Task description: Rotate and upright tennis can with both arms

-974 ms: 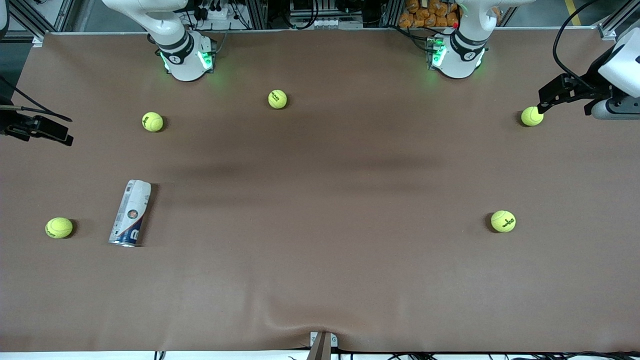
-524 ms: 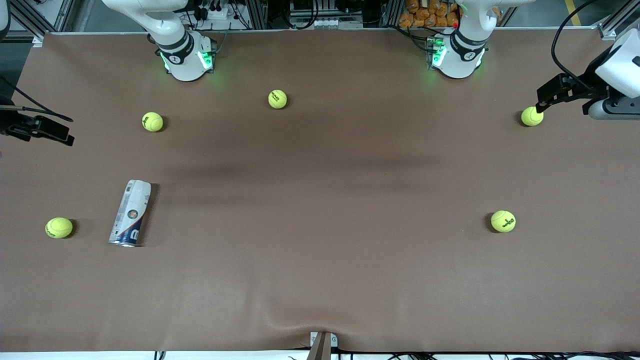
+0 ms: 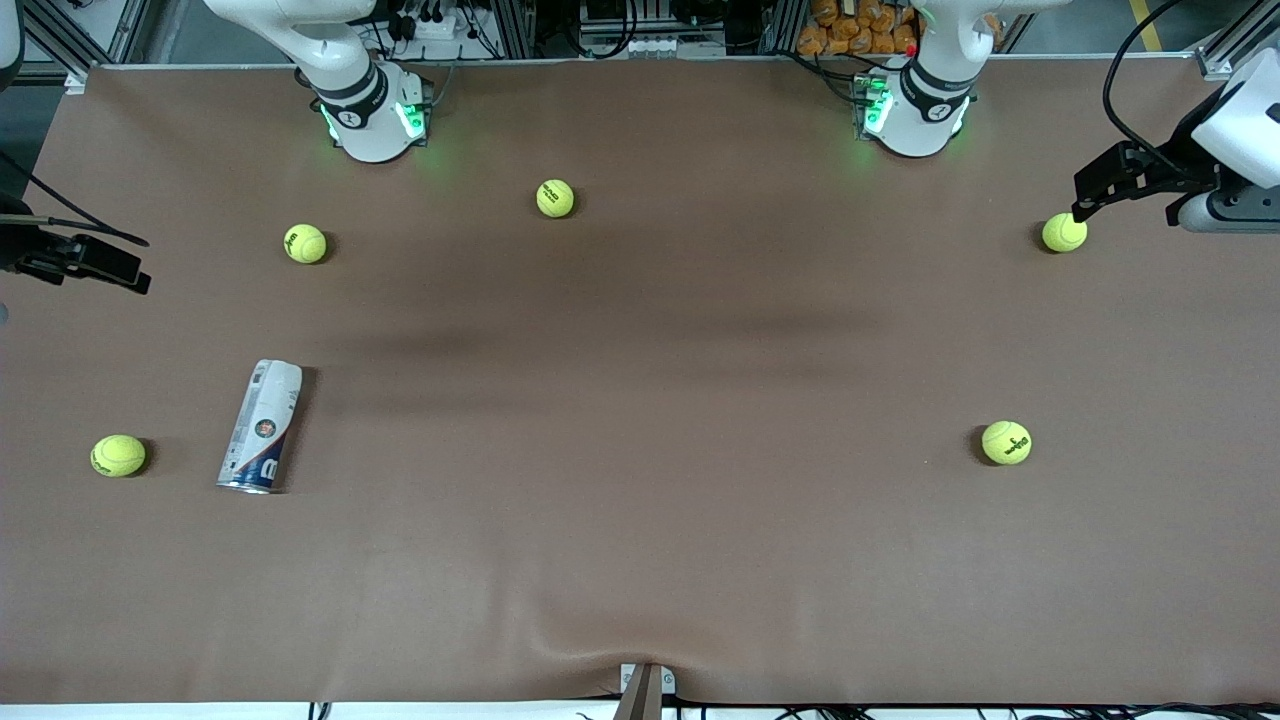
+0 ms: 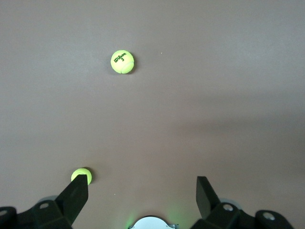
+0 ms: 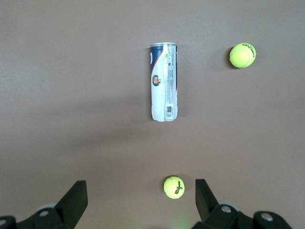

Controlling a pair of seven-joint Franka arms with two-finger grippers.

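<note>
The tennis can (image 3: 262, 427) lies on its side on the brown table, toward the right arm's end, its silver rim pointing at the front camera. It also shows in the right wrist view (image 5: 164, 82), well clear of the fingers. My right gripper (image 3: 105, 266) hangs open and empty high over the table's edge at the right arm's end; its fingers show apart in the right wrist view (image 5: 140, 198). My left gripper (image 3: 1100, 190) is open and empty over the left arm's end, above a tennis ball (image 3: 1064, 232); its own view (image 4: 141, 193) shows the fingers wide apart.
Several yellow-green tennis balls lie scattered: one (image 3: 118, 455) beside the can, one (image 3: 305, 243) and one (image 3: 555, 198) farther from the camera, one (image 3: 1006, 442) toward the left arm's end. The table mat (image 3: 640, 400) has a wrinkle at its front edge.
The left arm's wrist has shifted slightly at the table's end. The can, the balls and the right gripper have not visibly moved.
</note>
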